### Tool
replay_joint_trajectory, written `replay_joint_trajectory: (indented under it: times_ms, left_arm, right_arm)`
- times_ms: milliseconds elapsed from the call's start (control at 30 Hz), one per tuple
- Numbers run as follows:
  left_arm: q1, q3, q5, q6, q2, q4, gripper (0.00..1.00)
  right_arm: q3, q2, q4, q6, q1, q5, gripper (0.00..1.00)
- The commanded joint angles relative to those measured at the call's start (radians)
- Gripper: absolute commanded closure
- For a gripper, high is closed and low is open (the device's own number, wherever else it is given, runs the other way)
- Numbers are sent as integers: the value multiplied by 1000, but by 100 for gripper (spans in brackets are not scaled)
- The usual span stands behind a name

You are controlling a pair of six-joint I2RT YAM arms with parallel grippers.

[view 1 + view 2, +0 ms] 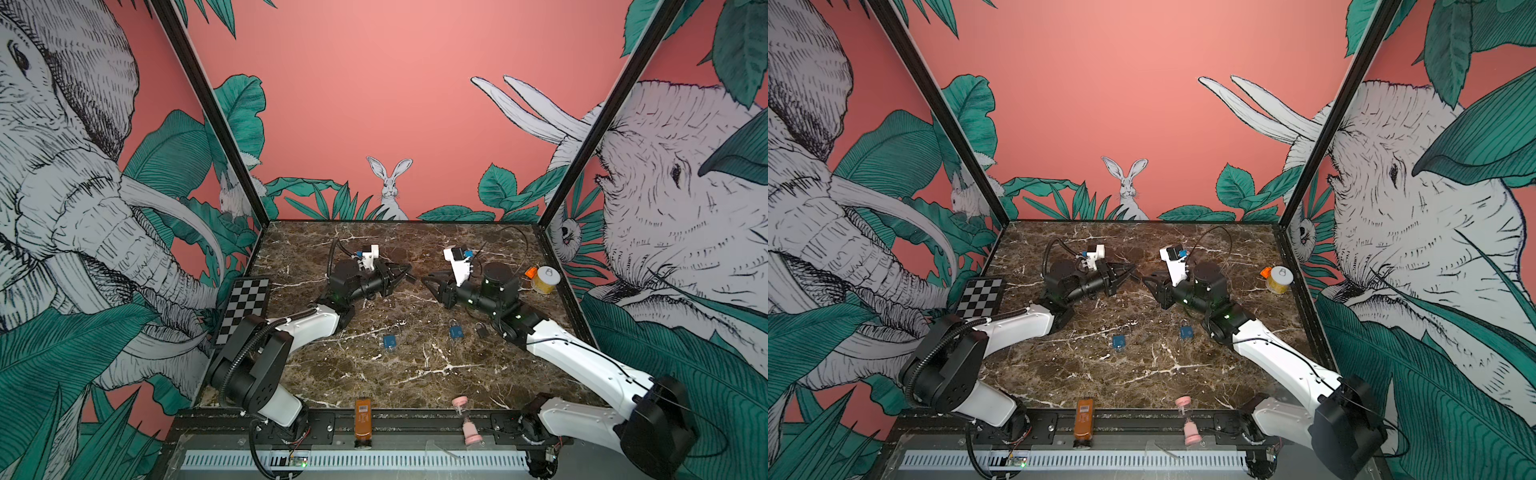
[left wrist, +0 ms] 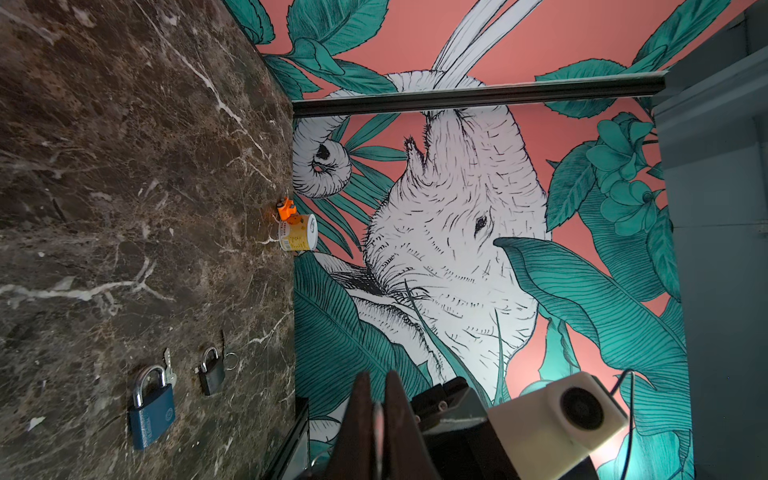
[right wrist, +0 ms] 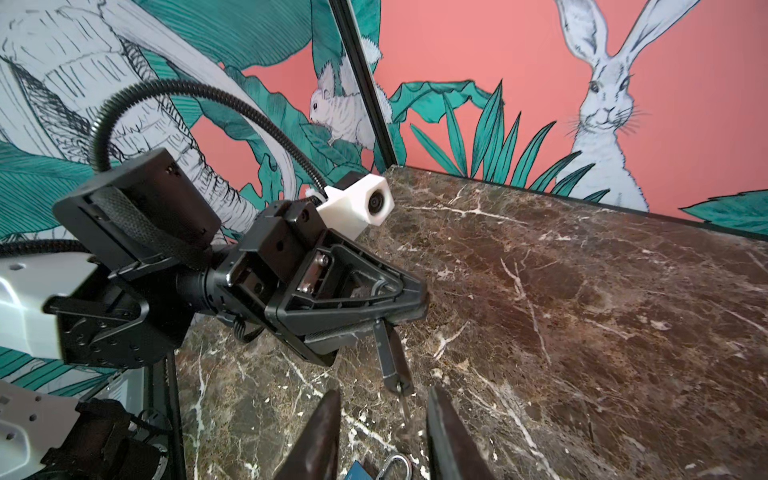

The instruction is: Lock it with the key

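Left gripper (image 3: pixel 417 298) clamped on shackle of small dark-grey metal padlock (image 3: pixel 388 359), hanging mid-air over brown marble table (image 3: pixel 582 291). Right gripper (image 1: pixel 424 280) jaws apart, nearing thin silver key (image 3: pixel 404 405) in keyhole. Likely light, stiff, slick: pinch key head across flats.

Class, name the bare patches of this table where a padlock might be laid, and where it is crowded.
Free: front of the table, between the lone blue padlock, orange bottle and pink hourglass; the strip by the back wall. Crowded: the middle, where left gripper and right gripper meet at the held padlock, and the padlock pair beside the right arm.
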Motion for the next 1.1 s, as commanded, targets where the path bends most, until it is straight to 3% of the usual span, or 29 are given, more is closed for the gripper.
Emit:
replay_joint_trajectory:
  times_ms: [0,633,1067]
  left_arm:
    - [-5,5,11,-19,-42,46,100]
    - [-5,19,57,-25,-38,48,100]
    - [-6,14,50,-18,-47,44,100]
  right_arm:
    - [39,34,-10,-54,33,6,68]
    - [28,82,61,-66,59,120,72]
    - [16,44,37,-95,59,109,72]
